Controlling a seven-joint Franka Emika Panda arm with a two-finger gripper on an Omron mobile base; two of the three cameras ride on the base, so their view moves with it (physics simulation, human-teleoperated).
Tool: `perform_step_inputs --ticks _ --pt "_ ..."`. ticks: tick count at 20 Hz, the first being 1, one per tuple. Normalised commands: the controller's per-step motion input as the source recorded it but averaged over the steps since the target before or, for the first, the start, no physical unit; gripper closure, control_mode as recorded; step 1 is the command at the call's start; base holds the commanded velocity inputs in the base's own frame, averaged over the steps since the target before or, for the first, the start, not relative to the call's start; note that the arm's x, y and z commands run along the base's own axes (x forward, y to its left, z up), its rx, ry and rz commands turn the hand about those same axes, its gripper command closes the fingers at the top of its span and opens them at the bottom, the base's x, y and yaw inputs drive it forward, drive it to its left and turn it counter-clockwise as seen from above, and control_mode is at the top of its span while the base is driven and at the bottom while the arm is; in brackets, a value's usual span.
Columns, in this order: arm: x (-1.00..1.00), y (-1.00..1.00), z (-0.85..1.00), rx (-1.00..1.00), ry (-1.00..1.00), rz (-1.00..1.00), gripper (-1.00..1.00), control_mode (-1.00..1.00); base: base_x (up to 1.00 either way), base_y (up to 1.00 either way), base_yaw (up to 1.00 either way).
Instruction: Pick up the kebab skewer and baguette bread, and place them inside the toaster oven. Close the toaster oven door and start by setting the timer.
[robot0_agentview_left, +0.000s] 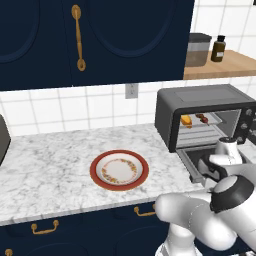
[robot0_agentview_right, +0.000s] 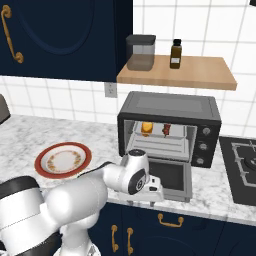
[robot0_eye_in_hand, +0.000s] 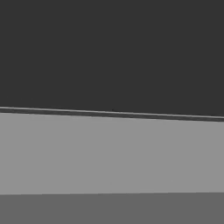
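Observation:
The toaster oven stands on the counter with the toaster oven door folded down flat. On its inner rack lie the golden baguette bread and, to its right, the dark kebab skewer. My gripper sits low at the front edge of the lowered door, left of its middle. Its jaws stand wide and hold nothing that I can see. The fingertips are hidden by the hand. The hand view is pressed close to a dark flat surface with a pale grey strip under it.
An empty red-rimmed floral plate lies on the marble counter left of the oven. Round knobs line the oven's right side. A stove top is at the right. A wooden shelf above carries a canister and a brown bottle.

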Motion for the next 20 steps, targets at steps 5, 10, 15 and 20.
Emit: perform_step_inputs --ticks 5,10,15,20 --pt "0.54 0.0 0.0 0.0 -0.15 0.0 -1.0 -1.0 0.0 0.0 0.0" --pt "0.55 0.01 0.11 0.0 -0.29 -0.04 -1.0 -1.0 0.0 0.0 0.0" --pt "0.7 0.15 0.12 0.0 -0.49 -0.04 -1.0 -1.0 0.0 0.0 0.0" --pt "0.92 0.18 0.16 0.0 -0.53 -0.03 -1.0 -1.0 0.0 0.0 0.0"
